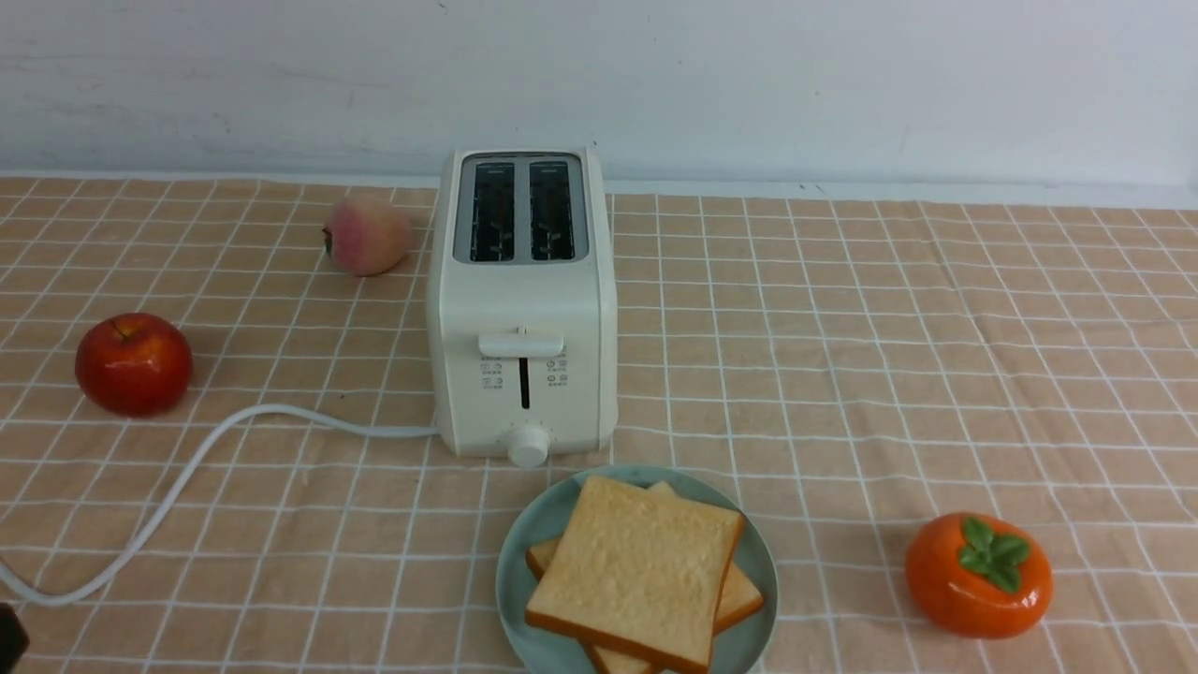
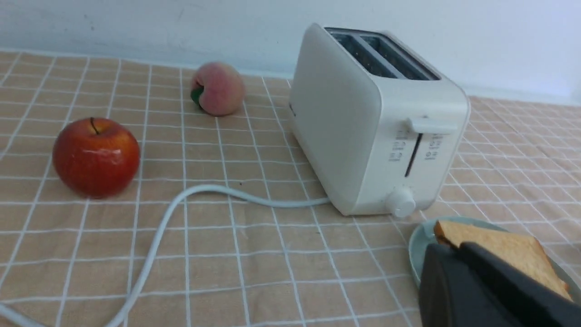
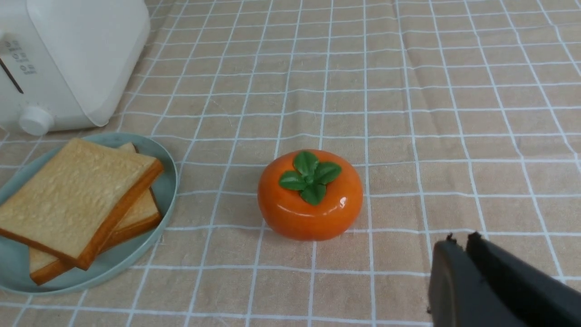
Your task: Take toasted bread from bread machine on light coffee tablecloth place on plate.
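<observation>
Both grippers are showing empty. The left gripper is sitting with its jaws pressed together, gripping nothing, well above the cloth on the plate's left side. The right gripper is showing only a hairline gap between its dark fingers and is holding nothing; it is hanging on the far side of the persimmon from the plate.

Two slices of toasted bread are lying stacked on the plate, the upper one turned slightly askew over the lower, so that a corner of the lower slice is peeking out behind and another at the front. The faces are looking pale golden with a fine crumb texture; the crusts are reading orange-brown, and the edges are sitting within the plate's rim. The plate is resting just in front of the bread machine, near its dial. Both slots of the bread machine are appearing dark and empty.

By judgement, placement is looking complete, and the step in hand is clearing away. Doing it well is meaning lifting each arm away from the plate without brushing the stack, the persimmon, or the power cord trailing left of the plate across the light coffee tablecloth.
</observation>
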You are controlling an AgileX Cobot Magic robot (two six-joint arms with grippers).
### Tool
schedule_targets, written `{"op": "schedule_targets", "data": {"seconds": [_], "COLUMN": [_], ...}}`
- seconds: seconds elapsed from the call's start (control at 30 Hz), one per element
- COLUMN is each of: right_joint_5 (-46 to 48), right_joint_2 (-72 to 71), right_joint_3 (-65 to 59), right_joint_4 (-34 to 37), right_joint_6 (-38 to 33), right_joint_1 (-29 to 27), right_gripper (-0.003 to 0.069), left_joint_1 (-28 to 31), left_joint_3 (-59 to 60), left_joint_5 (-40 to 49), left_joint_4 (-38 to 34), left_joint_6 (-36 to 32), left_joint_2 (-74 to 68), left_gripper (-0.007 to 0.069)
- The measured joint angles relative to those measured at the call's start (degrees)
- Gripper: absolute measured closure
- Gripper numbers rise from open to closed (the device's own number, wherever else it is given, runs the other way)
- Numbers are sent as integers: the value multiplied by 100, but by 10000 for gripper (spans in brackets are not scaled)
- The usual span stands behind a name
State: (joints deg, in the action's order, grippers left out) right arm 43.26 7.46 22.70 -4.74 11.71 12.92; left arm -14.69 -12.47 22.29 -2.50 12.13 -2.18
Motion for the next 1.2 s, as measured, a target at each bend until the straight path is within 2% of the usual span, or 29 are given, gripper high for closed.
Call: {"op": "schedule_targets", "data": {"seconds": [0.07, 0.2, 0.37, 1.2], "right_joint_5": [0, 0, 0, 7], "right_joint_2": [0, 0, 0, 0], "right_joint_3": [0, 0, 0, 0], "right_joint_4": [0, 0, 0, 0], "right_joint_6": [-17, -21, -21, -21], "right_joint_1": [0, 0, -5, -5], "right_gripper": [615, 610, 606, 572], "left_joint_1": [19, 301, 653, 654], "left_joint_3": [816, 1381, 1422, 1422], "left_joint_5": [-482, -433, 109, 111], "left_joint_4": [61, 43, 18, 18], "left_joint_6": [0, 1, -23, -36], "left_joint_2": [259, 277, 277, 277], "left_gripper": [624, 622, 617, 588]}}
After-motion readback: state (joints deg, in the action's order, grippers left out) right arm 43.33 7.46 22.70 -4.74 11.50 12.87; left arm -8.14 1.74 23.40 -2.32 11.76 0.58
